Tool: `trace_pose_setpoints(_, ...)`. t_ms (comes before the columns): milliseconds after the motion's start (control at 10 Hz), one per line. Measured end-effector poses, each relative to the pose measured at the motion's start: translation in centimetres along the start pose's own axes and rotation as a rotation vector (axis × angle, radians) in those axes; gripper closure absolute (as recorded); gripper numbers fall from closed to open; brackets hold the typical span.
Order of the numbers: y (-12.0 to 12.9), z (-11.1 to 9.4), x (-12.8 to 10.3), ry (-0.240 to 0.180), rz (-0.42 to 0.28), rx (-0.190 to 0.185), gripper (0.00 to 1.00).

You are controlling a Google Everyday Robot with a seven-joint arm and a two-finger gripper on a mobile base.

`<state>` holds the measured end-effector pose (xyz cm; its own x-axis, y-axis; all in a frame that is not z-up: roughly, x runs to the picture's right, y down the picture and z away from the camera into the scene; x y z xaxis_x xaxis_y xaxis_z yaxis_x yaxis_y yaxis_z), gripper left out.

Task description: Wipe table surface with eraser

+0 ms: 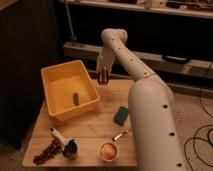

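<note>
My gripper (103, 76) hangs at the end of the white arm, just right of the yellow bin and over the far edge of the wooden table surface (95, 125). It is shut with nothing between the fingers. I cannot tell whether the fingertips touch the tabletop.
The yellow bin (55, 112) stands on the table's left half with a small green stick (75, 98) inside. A teal sponge (120, 115), a spoon (121, 135), an orange-filled cup (108, 150), a white-handled tool (62, 142) and grapes (46, 151) lie nearer the front. The arm's white body covers the right side.
</note>
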<state>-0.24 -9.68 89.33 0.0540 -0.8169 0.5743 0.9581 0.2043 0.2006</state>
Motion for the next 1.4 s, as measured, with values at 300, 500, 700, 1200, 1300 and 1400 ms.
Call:
trace_pose_setpoints(300,3.3,4.7,-2.2,-0.028,0.076,-0.030,1.00)
trace_pose_setpoints(500,4.4,7.5,-4.8,-0.044,0.111,-0.035,1.00)
trace_pose_setpoints(700,5.0,8.8,-7.7,-0.057,0.141,-0.037,1.00)
trace_pose_setpoints(1200,5.8,9.2,-15.3,-0.074,0.168,-0.034,1.00)
trace_pose_setpoints(1300,6.3,9.8,-16.3,-0.082,0.173,-0.028,1.00)
trace_pose_setpoints(1400,6.8,10.4,-17.3,-0.089,0.183,-0.020,1.00)
